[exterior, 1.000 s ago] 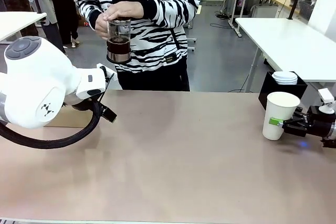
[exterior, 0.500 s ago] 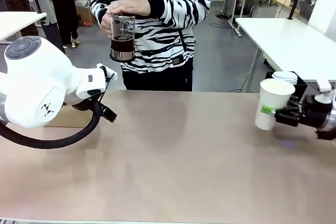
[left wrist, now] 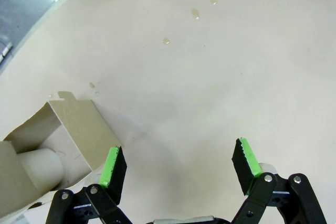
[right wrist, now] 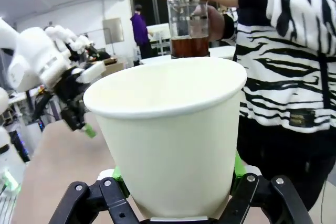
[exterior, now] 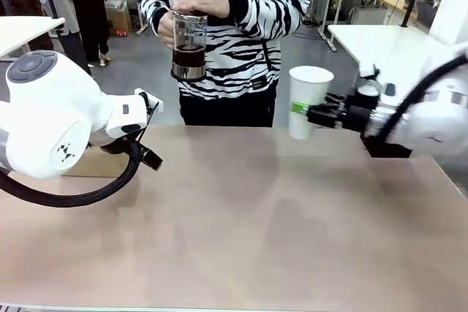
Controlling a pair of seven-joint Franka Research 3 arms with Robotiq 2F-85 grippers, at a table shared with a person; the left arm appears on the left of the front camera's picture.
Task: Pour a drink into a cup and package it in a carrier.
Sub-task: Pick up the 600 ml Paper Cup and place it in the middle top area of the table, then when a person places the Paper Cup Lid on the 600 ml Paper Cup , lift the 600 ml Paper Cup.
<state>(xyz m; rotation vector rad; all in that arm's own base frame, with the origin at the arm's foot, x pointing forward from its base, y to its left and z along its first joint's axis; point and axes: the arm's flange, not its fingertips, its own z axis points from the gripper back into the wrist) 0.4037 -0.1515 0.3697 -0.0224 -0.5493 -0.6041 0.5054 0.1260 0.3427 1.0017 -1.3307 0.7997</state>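
Observation:
A person in a striped top stands at the far side holding a clear glass jug (exterior: 189, 45) in both hands, with the dark brown drink (exterior: 189, 56) in its lower half. My right gripper (exterior: 301, 110) is shut on a white paper cup (exterior: 309, 100), held upright in the air to the right of the jug. In the right wrist view the empty cup (right wrist: 173, 129) fills the foreground between the pads, and the jug (right wrist: 189, 24) sits just beyond. My left gripper (left wrist: 179, 165) hangs open over the table beside the brown cardboard carrier (left wrist: 79, 124), which holds a white cup (left wrist: 39, 163).
My bulky left arm (exterior: 51, 118) covers the table's left side and hides most of the carrier (exterior: 91, 166). A few small drops (left wrist: 195, 12) lie on the tabletop. White tables (exterior: 398, 49) stand behind at the right, and other people stand at the far left.
My right gripper has lifted the cup off the table at the right edge and carried it up and left toward the person. The person has stepped right with the jug.

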